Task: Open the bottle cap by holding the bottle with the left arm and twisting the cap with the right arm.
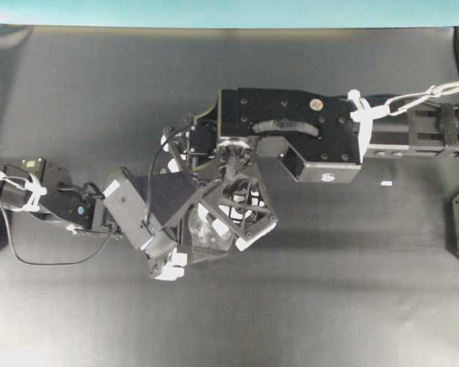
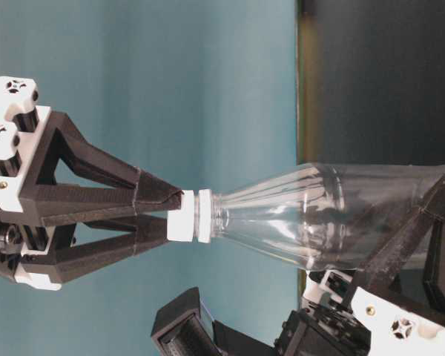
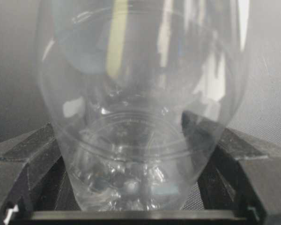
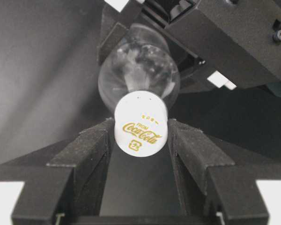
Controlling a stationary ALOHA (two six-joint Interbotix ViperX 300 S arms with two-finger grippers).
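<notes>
Both grippers: engaged on one bottle, above mid-table.
Cap print: gold "FROM Coca-Cola" plus a small square symbol on bottle cap (image 4: 141, 123); tiny line above it too small to read.
Wrist housing: round sticker and embossed plate on right arm (image 1: 291, 130); text unreadable.
Bottle: clear bottle (image 2: 311, 215), no label seen; body between left fingers, neck and cap pointing toward right gripper; lies sideways in table-level view.
Bottle, left wrist view: bottle (image 3: 140, 108) fills the frame, base farthest from the camera, black fingers (image 3: 25, 159) pressed on both sides.
Left gripper: left gripper (image 1: 185, 248) clamped on bottle body; left arm (image 1: 61, 200) coming in from the left with loose black cable.
Right gripper: right gripper (image 4: 140, 136) narrowed onto cap, fingertips touching both sides of it; same contact in table-level view at right gripper (image 2: 174, 215).
Cap seat: white, sits against the neck ring; whether loosened cannot be told.
Surface: table (image 1: 352, 290) dark grey, matte; small white tape mark (image 1: 385, 183) near right arm.
Room: teal wall (image 2: 208, 74) behind the table edge.
</notes>
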